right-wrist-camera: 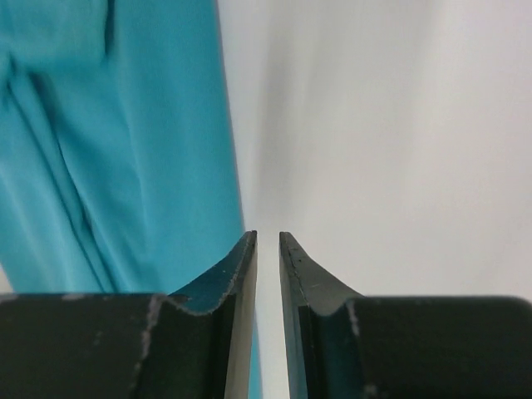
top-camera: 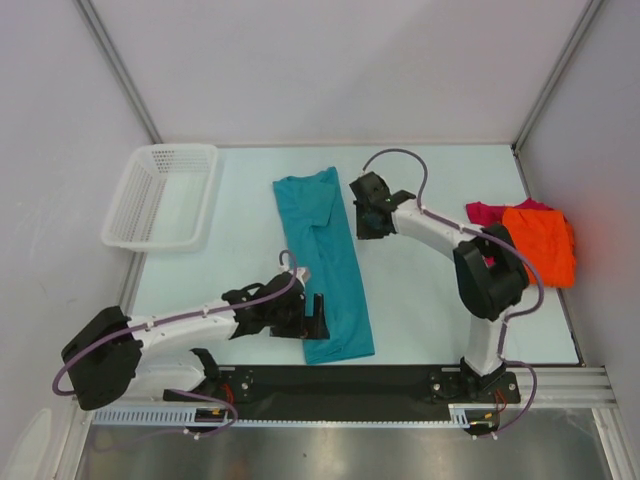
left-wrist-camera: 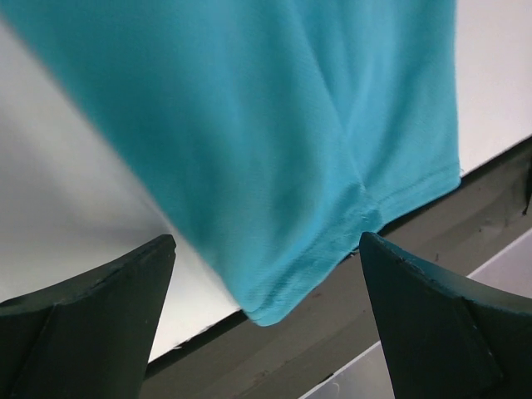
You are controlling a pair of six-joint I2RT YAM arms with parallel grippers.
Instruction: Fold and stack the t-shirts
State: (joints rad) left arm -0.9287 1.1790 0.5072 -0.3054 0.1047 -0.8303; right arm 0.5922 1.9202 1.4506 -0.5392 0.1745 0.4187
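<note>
Lies mid-counter (top-camera: 430, 300) as a long folded teal t-shirt (top-camera: 330, 260), running far-to-near, near hem angled right, between wide-spread left gripper (top-camera: 318, 318) at that hem and narrow-gapped, empty right gripper (top-camera: 366, 225) beside the far end.

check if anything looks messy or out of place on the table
The orange shirt and the magenta shirt sit folded in a loose stack at the right edge of the table. The teal shirt is a long strip lying slanted across the middle. Nothing looks damaged.
</note>
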